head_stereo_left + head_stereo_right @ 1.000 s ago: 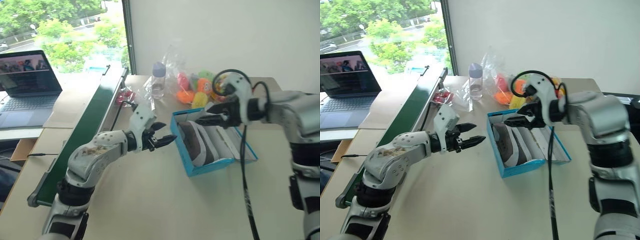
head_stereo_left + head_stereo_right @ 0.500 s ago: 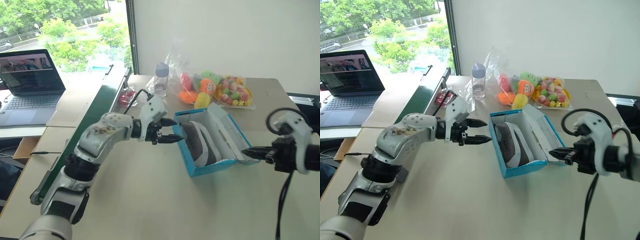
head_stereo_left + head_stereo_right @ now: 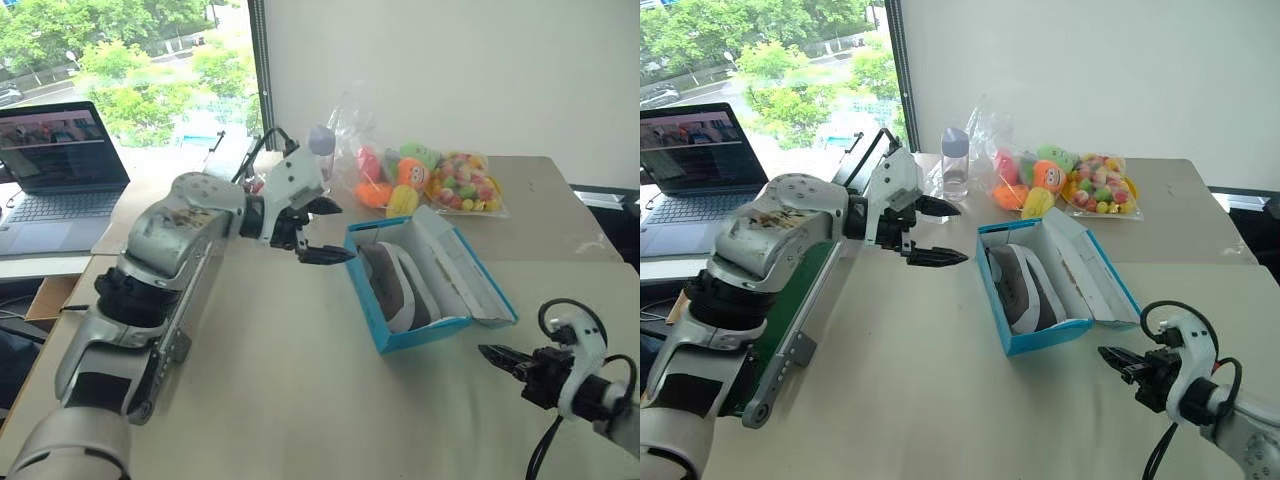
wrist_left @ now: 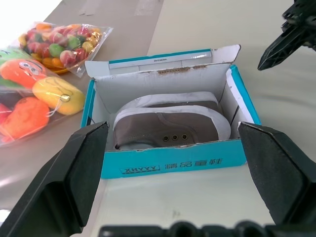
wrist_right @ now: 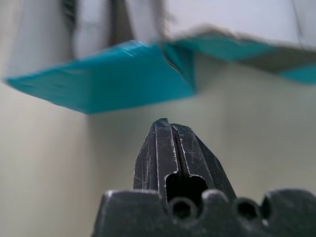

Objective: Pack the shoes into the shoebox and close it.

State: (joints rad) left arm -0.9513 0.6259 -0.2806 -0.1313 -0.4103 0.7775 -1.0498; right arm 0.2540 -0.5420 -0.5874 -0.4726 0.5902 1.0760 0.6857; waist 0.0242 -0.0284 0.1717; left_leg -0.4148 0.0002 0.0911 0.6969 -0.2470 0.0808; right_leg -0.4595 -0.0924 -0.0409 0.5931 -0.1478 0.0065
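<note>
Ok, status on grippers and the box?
Left gripper open, empty, beside shoebox. Right gripper shut, empty, clear of it. Shoes inside, lid open. Nothing in the way.

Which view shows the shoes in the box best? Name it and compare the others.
The left wrist view: it looks straight into the shoebox, showing the shoes, eyelets and pale soles. The eye views show the shoes from above, smaller. The right wrist view catches a blue corner of the box.

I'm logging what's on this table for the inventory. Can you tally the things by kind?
Shoebox: 1
Shoes visible in it: 2
Bottle: 1
Bags of soft toys and sweets: 2
Laptop: 1
Green board: 1
Total: 8
</note>
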